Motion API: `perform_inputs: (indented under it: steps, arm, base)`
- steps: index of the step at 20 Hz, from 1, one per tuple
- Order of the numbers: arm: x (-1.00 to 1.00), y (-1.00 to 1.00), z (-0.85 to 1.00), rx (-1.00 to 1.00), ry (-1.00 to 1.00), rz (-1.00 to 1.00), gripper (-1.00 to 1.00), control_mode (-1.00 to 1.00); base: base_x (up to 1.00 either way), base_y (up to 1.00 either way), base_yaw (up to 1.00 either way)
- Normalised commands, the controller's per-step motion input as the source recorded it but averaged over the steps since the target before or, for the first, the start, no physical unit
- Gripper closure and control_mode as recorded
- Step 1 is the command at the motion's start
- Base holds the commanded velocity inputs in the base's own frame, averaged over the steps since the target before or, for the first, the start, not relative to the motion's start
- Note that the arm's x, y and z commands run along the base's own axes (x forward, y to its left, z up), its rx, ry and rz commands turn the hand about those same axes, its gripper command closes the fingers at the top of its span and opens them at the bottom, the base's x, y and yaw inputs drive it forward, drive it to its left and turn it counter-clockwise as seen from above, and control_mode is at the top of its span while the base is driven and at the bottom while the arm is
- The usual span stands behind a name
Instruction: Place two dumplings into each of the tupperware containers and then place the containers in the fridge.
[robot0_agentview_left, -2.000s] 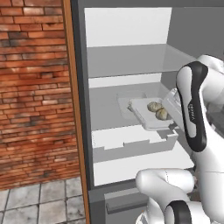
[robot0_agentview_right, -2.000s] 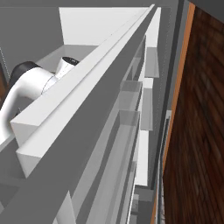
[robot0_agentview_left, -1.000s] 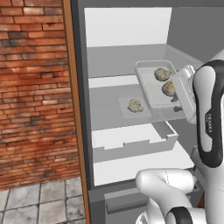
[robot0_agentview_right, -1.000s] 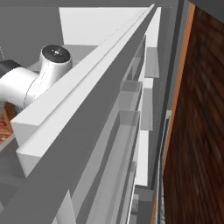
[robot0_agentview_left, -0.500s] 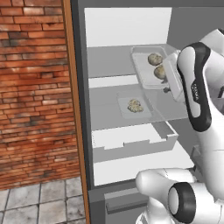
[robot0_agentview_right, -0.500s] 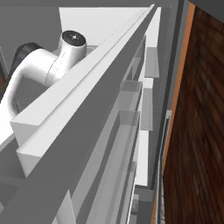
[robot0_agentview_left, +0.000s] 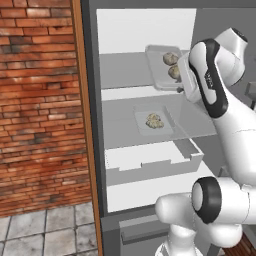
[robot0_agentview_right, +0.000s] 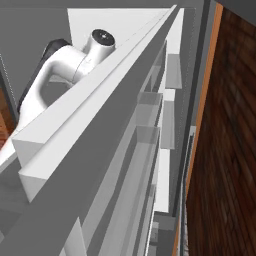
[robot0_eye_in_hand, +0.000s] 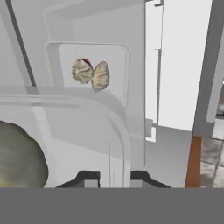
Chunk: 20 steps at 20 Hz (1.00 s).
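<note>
Inside the open fridge (robot0_agentview_left: 145, 30), one see-through tupperware container (robot0_agentview_left: 161, 67) hangs at upper-shelf height with two tan dumplings (robot0_agentview_left: 170, 58) in it. My gripper (robot0_agentview_left: 180, 89) is shut on its near right rim. In the hand view the fingertips (robot0_eye_in_hand: 89, 177) straddle that rim (robot0_eye_in_hand: 124, 135), and one dumpling (robot0_eye_in_hand: 17, 159) shows large at lower left. The second tupperware container (robot0_agentview_left: 154, 121) lies on the glass shelf below, holding its own dumplings (robot0_agentview_left: 154, 120), which also show from above as a pair of dumplings (robot0_eye_in_hand: 90, 75).
A white drawer (robot0_agentview_left: 155, 162) sits pulled out below the glass shelf. A brick wall (robot0_agentview_left: 40, 110) and an orange-brown frame (robot0_agentview_left: 82, 125) stand left of the fridge. The fridge door (robot0_agentview_right: 115, 150) stands edge-on beside my arm (robot0_agentview_right: 70, 60), its shelves close by.
The held container with its two dumplings has risen from the glass-shelf level to upper-shelf height and gone left, deeper into the fridge. The other container stays on the shelf.
</note>
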Motion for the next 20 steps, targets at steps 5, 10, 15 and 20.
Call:
perform_inputs:
  steps: [5, 10, 15, 20]
  arm:
    - [0.69, -0.04, 0.13, 0.01, 0.0, 0.0, 1.0, -1.0]
    - [0.63, 0.0, 0.07, 0.0, 0.01, 0.0, 1.0, -1.0]
    - [0.52, -0.01, -0.08, 0.0, 0.05, 0.0, 1.0, -1.0]
    - [0.31, 0.0, -0.18, 0.0, 0.05, 0.0, 1.0, -1.0]
  base:
    - [0.0, 0.0, 0.0]
    - [0.0, 0.0, 0.0]
    - [0.0, 0.0, 0.0]
    - [0.0, 0.0, 0.0]
